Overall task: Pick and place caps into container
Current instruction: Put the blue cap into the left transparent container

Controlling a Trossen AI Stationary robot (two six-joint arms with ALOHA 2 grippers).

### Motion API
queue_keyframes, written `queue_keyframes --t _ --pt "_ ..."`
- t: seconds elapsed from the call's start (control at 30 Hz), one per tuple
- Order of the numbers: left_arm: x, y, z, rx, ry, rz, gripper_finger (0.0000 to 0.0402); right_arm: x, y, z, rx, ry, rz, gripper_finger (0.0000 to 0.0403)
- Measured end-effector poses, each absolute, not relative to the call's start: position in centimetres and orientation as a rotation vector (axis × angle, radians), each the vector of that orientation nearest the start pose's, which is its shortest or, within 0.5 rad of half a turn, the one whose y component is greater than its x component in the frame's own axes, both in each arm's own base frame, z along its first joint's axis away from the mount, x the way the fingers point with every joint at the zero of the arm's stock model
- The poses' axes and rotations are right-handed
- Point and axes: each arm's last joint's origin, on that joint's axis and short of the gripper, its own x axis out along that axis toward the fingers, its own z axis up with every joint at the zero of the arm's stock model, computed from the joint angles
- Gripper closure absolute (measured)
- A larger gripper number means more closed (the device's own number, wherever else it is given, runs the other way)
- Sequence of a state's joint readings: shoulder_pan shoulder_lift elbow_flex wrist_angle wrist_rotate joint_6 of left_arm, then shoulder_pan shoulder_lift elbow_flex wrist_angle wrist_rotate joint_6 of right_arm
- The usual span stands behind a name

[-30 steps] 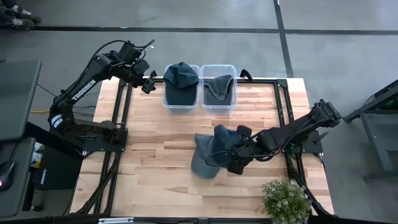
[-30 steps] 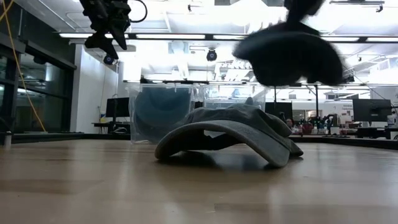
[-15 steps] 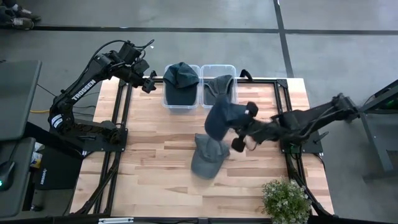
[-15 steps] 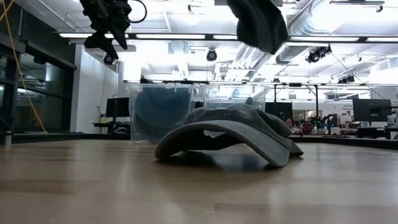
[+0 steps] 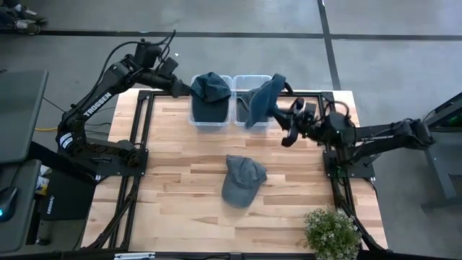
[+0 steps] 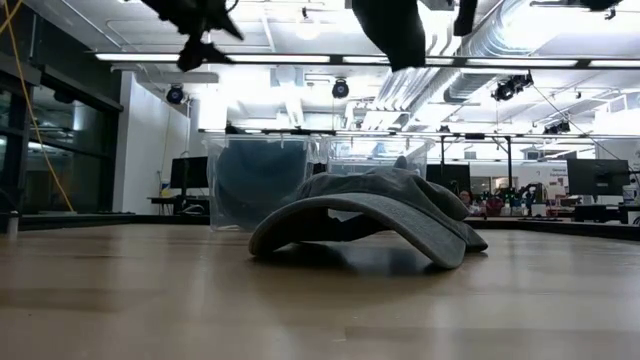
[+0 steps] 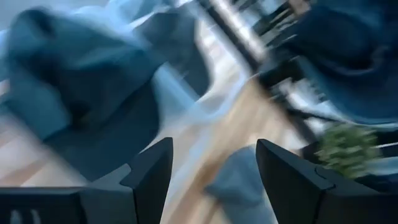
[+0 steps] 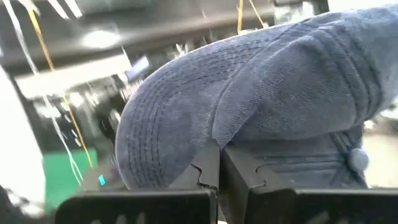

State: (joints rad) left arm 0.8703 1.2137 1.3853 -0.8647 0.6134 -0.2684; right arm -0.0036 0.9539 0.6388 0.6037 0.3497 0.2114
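Observation:
A blue denim cap [image 5: 264, 97] hangs from my shut right gripper [image 5: 280, 112] above the right clear bin [image 5: 249, 76]; the low view shows this cap [image 6: 394, 30] high over the table. That bin holds a grey cap [image 5: 242, 102], mostly hidden. The left bin [image 5: 211, 126] holds a dark blue cap [image 5: 209, 88]. A faded grey-blue cap [image 5: 242, 180] rests on its brim and rim mid-table, also in the low view [image 6: 370, 215]. My left gripper [image 5: 180, 87] hovers open beside the left bin, fingers apart in its wrist view [image 7: 211, 180]. My right gripper pinches a fold of the cap's crown cloth [image 8: 217, 134] between its two shut fingers [image 8: 239, 174]. It reaches in from the table's right side, roughly level. The cap is lifted clear and droops from the fingers above the right bin.
A potted plant [image 5: 332, 231] stands at the table's near right corner. Black frame rails run along the left [image 5: 141, 144] and right [image 5: 332, 159] sides. Bare wood lies around the grey cap on the table.
My right gripper has carried the denim cap up from beside the grey cap mid-table toward the far edge, and it now hangs over the right bin. The grey cap has stayed put. My left gripper has shifted a little toward the left bin and turned.

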Motion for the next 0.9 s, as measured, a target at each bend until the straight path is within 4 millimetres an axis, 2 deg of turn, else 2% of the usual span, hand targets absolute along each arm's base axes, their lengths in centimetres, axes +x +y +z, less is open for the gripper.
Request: queue_keyframes --t 0.2,0.4,0.53,0.63,0.9 --pt "17.3 17.2 41.1 -0.773 0.291 0.155 0.0173 21.0 -4.0 32.8 0.179 -0.377 -0.222 0.0402" --pt "19.7 18.3 41.6 -0.791 0.189 0.057 0.0173 21.1 -6.1 33.1 0.087 -0.471 -0.175 0.0402" --pt "20.7 19.1 41.9 -0.808 0.134 -0.022 0.0173 20.8 -7.2 33.6 0.045 -0.551 -0.122 0.0402" --pt "22.4 19.7 41.9 -0.836 0.086 -0.063 0.0173 20.3 -7.9 34.1 -0.004 -0.612 -0.055 0.0402" --pt "25.2 19.8 43.5 -0.861 -0.089 -0.275 0.0173 18.9 -9.6 34.8 -0.089 -0.740 0.061 0.0402"
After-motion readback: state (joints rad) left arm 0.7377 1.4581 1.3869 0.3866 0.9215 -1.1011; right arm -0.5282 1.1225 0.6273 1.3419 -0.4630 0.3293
